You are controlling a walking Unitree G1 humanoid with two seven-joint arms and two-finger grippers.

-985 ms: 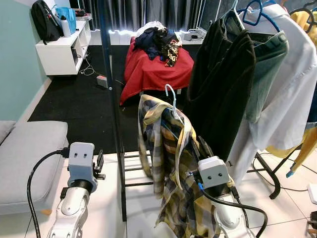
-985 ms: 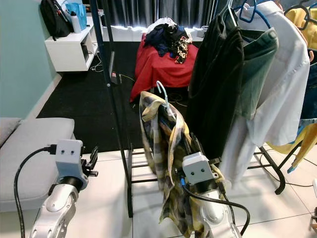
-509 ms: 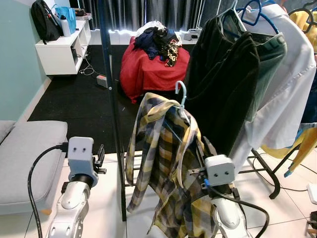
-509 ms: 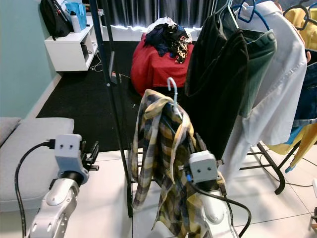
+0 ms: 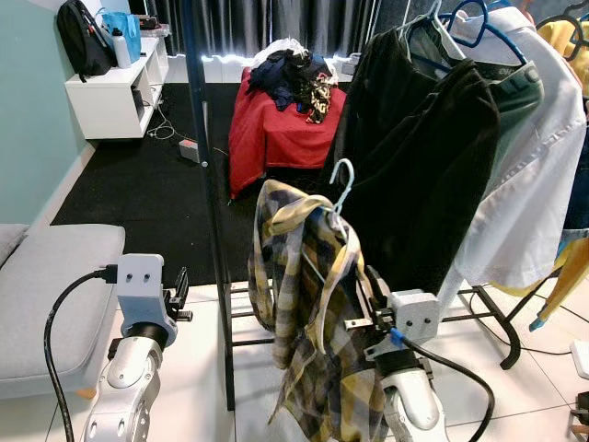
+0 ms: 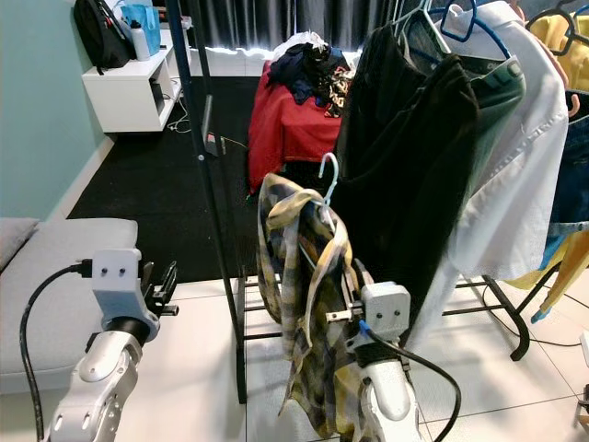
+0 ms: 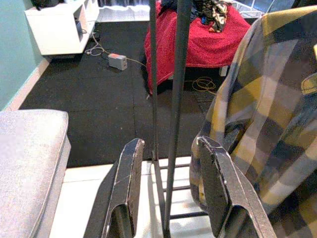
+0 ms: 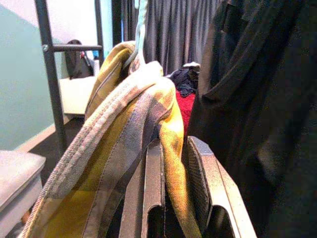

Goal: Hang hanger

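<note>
One arm matters: my right gripper (image 8: 171, 191) is clamped on the plaid shirt (image 5: 313, 304), its hanger (image 5: 342, 184) hook pointing up, well below the rack (image 5: 204, 166) top. My left gripper (image 7: 171, 191) hangs parted, holding nothing.

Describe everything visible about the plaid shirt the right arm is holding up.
The plaid shirt is a soft woven fabric in yellow, grey and dark checks, draped on a pale blue hanger whose hook sticks up free, not yet on any rail. It hangs bunched and twisted, its hem trailing low. The right tool is closed on a fold of its cloth. It sits beside the rack's dark upright pole, just in front of the hanging black garment.
</note>
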